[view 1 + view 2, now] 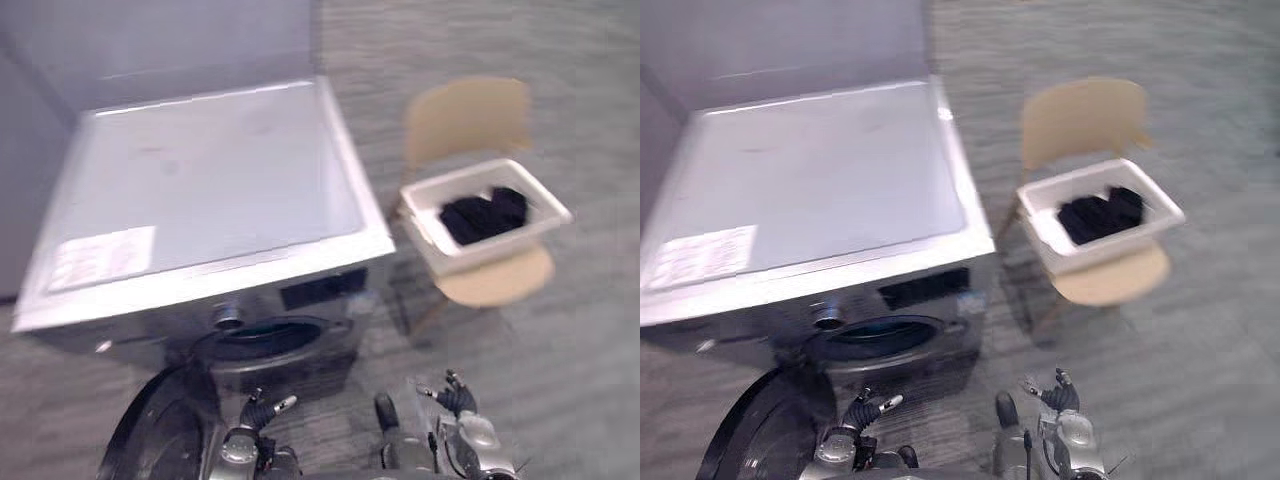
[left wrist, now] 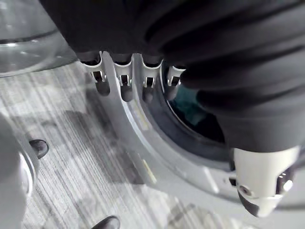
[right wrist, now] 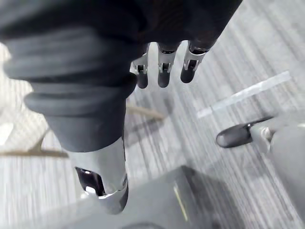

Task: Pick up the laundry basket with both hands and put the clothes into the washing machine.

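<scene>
1. Laundry basket point(image 1: 547, 214) sits well apart from my left hand point(image 1: 258, 412) and right hand point(image 1: 460, 420), both loose-fingered and empty, low before the washing machine point(image 1: 210, 180).
2. It rests on a tan chair point(image 1: 470, 115) and holds dark clothes point(image 1: 485, 215).
3. Its long axis runs left-right, right end farther from me.

left hand point(image 1: 245, 440): I see it low at the bottom edge, left of centre, fingers point(image 2: 123, 83) loose and empty.
right hand point(image 1: 465, 430): bottom edge, right of centre, fingers relaxed, thumb apart, empty.
</scene>
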### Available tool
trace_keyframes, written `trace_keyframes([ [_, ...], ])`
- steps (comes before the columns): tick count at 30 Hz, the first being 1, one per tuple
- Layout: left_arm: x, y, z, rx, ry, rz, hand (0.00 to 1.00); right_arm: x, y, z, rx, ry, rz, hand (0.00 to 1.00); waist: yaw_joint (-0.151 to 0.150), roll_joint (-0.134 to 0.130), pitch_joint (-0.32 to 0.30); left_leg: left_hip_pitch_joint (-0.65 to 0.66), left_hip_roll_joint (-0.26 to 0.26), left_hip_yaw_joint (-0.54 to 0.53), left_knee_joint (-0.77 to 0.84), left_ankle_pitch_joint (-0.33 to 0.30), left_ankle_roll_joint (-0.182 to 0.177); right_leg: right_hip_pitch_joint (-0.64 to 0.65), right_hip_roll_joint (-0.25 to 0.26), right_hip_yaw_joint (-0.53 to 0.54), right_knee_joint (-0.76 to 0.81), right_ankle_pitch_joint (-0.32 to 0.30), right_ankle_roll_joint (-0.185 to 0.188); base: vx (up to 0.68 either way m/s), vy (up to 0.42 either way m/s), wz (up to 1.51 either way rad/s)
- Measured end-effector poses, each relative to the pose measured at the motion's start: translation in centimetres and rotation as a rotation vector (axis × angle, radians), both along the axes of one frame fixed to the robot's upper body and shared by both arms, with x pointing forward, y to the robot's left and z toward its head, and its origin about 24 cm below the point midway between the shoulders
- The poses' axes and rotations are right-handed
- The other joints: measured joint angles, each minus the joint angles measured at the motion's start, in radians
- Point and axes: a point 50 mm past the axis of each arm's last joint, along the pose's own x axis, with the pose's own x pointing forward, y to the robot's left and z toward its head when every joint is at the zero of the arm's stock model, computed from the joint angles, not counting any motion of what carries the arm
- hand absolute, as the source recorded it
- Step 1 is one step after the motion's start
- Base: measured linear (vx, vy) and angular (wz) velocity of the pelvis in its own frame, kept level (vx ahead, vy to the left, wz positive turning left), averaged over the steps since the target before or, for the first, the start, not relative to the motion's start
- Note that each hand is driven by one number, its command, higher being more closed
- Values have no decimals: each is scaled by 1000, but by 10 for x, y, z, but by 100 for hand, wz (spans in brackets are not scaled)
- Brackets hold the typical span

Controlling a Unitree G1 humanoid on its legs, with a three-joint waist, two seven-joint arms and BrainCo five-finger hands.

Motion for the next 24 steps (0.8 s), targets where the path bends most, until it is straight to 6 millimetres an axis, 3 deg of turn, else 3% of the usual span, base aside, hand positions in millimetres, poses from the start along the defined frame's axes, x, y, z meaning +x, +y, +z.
trace_keyframes([
  [1, 6, 2, 3, 9, -16, -6, 0, 5, 2, 2, 7, -11, 0, 0, -8, 20, 19, 11, 40, 103, 10, 5, -4, -63, -9, -196, 74, -1, -23, -30, 40, -213],
  [2, 8, 4, 4, 19, -20, -13, 0, 5, 4, 2, 10, -13, 5, 0, -11, 17, 19, 29, 43, 140, 5, 7, -7, -85, -20, -316, 127, -13, -40, 87, 28, -214],
  [3, 11, 5, 5, 34, -27, -34, 0, 3, 4, 1, 17, -9, -3, 0, -13, 13, 19, 50, 39, 206, 1, 7, -8, -90, -51, -524, 200, -49, -94, 104, 35, -152],
  [4, 12, 5, 5, 39, -29, -49, 0, 1, 3, 0, 14, -4, -6, 0, -16, 7, 17, 60, 34, 238, 5, 6, -10, -77, -68, -621, 208, -47, -129, 122, 52, -204],
  [5, 17, 0, 7, 47, -41, -87, 0, 0, -1, 0, -2, 2, -13, 0, -24, 18, 22, 93, 39, 306, 8, 0, -19, -60, -101, -804, 213, -29, -241, 97, 8, -205],
  [6, 19, -1, 9, 53, -48, -98, 0, 6, -1, 3, -9, -13, -9, 0, -33, 39, 30, 118, 48, 348, 4, 2, -23, -43, -114, -922, 220, -63, -270, 119, -22, -217],
  [7, 21, 0, 10, 57, -57, -99, 0, 7, 0, 3, -13, -13, 1, 0, -35, 42, 31, 132, 45, 379, -2, 2, -23, -41, -129, -987, 242, -84, -268, 184, -92, -231],
  [8, 24, 4, 12, 68, -69, -97, 0, 11, 2, 4, -17, -14, 25, 0, -33, 41, 31, 164, 33, 434, -18, -5, -34, -43, -156, -1066, 290, -109, -222, 192, -138, -239],
  [9, 25, 7, 13, 77, -71, -99, 0, 16, 2, 5, -22, -21, 35, 0, -37, 46, 35, 187, 32, 458, -22, -15, -51, -57, -155, -1060, 327, -128, -178, 198, -151, -227],
  [11, 37, 6, 19, 81, -104, -107, 0, 16, -2, 6, -39, -18, 41, 0, -51, 51, 37, 226, 33, 466, -10, -17, -54, -88, -124, -975, 386, -159, -157, 233, -169, -148],
  [13, 46, 3, 23, 76, -131, -111, 0, 14, -6, 6, -53, -12, 47, 0, -70, 53, 38, 227, 82, 457, 142, -15, -54, -89, -105, -912, 425, -198, -141, 264, -149, -108],
  [14, 48, 0, 24, 64, -142, -108, 0, 17, -5, 7, -65, -11, 73, 0, -69, 55, 41, 173, 156, 391, 360, 10, -13, -79, -81, -865, 417, -214, -135, 230, -88, -114],
  [15, 49, -5, 24, 42, -150, -102, 0, 23, -4, 8, -73, -10, 97, 0, -69, 62, 50, 79, 180, 249, 533, -24, -12, -64, -59, -825, 397, -220, -135, 231, -59, -123],
  [17, 49, -10, 24, 19, -151, -92, 0, 27, -3, 7, -81, 3, 115, 0, -66, 66, 78, -36, 144, 67, 629, -68, -30, -15, -42, -794, 365, -219, -134, 157, 1, -87],
  [18, 43, -12, 21, 2, -138, -76, 0, 22, -3, 4, -77, 24, 112, 0, -43, 66, 84, -119, 95, -50, 595, -76, -24, 34, -29, -767, 331, -217, -128, 185, 40, -70],
  [22, 29, -11, 17, -2, -126, -51, 0, 26, 5, 4, -54, 16, 113, 0, 6, 73, 109, -261, -6, -223, 308, -59, -38, 126, -4, -700, 246, -219, -96, 199, 60, -66],
  [23, 25, -10, 15, 1, -114, -43, 0, 26, 7, 4, -51, 15, 112, 0, 20, 76, 111, -276, -23, -247, 213, -31, -54, 149, 1, -694, 217, -211, -82, 294, 125, -80],
  [24, 16, -8, 11, 4, -94, -29, 0, 26, 10, 3, -44, 13, 115, 0, 49, 74, 117, -268, -44, -252, 102, 97, -33, 200, 2, -688, 159, -188, -46, 412, 171, -71],
])
